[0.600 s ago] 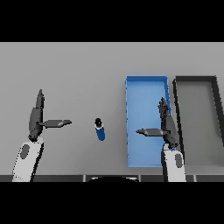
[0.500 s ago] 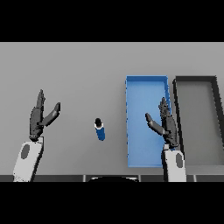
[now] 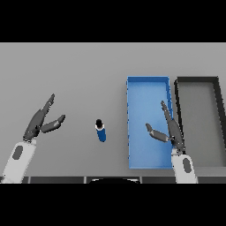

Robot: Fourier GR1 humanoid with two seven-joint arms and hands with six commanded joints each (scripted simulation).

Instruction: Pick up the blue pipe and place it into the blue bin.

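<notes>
Starting with the grey table (image 3: 79, 70), you have the blue bin (image 3: 148, 80) and dark bin (image 3: 196, 80) at right, both holding nothing. Your right hand (image 3: 170, 130), fingers straight, hangs over the blue bin; your left hand (image 3: 42, 121) is open too. Between them stands the blue pipe (image 3: 101, 131), upright-looking, slightly nearer your left hand.

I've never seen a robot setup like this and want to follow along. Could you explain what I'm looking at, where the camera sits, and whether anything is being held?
The camera looks down from a humanoid robot's head at a grey table. Its left hand and right hand hover open, and neither holds anything. A small blue pipe with a dark top stands between them. To the right sit a blue bin, partly under the right hand, and beside it a dark bin. The pipe is meant for the blue bin.
</notes>
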